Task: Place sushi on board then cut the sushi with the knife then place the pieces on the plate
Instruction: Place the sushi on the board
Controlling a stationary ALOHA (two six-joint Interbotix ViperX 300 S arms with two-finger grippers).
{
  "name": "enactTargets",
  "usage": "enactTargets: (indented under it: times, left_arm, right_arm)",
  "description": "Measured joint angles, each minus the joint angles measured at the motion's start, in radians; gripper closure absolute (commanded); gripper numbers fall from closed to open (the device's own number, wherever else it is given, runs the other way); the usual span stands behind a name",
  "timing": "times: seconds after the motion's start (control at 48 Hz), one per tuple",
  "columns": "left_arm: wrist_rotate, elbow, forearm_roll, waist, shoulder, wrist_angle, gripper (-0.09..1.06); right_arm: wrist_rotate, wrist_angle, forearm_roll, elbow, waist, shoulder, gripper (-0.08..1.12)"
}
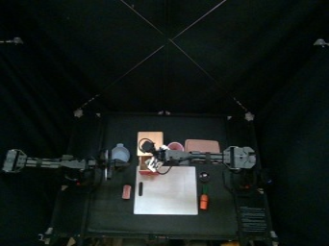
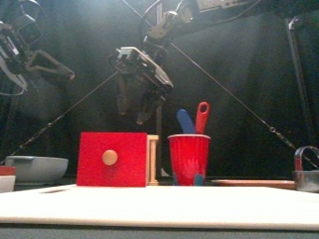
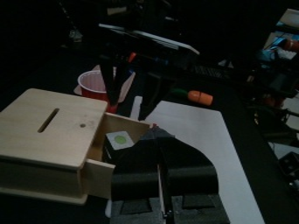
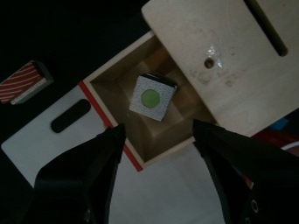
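The pale wooden box (image 1: 152, 137) stands behind the white board (image 1: 167, 190) with its red-fronted drawer (image 2: 112, 160) pulled out. One white sushi piece with a green centre (image 4: 152, 94) lies in the drawer, also visible in the left wrist view (image 3: 118, 138). My right gripper (image 4: 158, 166) hangs open straight above the drawer, apart from the sushi, and shows in the front view (image 2: 141, 89) well above the box. The red cup (image 2: 189, 159) holds a blue knife (image 2: 185, 119) and a red knife (image 2: 201, 117). My left gripper (image 3: 163, 188) is held shut in the air beside the box. The pink plate (image 1: 203, 146) lies at the back right.
A blue-grey bowl (image 1: 119, 154) sits left of the box. A red striped toy (image 1: 126, 192) lies by the board's left edge and an orange toy (image 1: 205, 203) on its right side. A metal cutter (image 2: 307, 171) stands at the far right.
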Motion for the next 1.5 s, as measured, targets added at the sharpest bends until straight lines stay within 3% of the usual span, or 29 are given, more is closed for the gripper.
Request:
enactTargets:
  times: [0.271,0.896,1.292,1.5]
  left_arm:
    - [-0.002,0.011,-0.028,0.005,0.0,0.0,0.87]
    - [0.0,0.028,-0.029,0.008,0.002,-0.006,0.87]
    - [-0.002,0.043,-0.029,0.008,0.002,-0.009,0.87]
    - [-0.002,0.046,-0.031,0.009,0.002,-0.011,0.87]
  right_arm:
    - [0.064,-0.069,0.0,0.029,-0.002,0.023,0.1]
    - [0.222,-0.092,-0.054,0.029,-0.02,0.075,0.11]
    - [0.227,-0.077,-0.058,0.008,-0.025,0.089,0.31]
    - [0.206,0.008,-0.109,-0.049,-0.006,0.089,0.31]
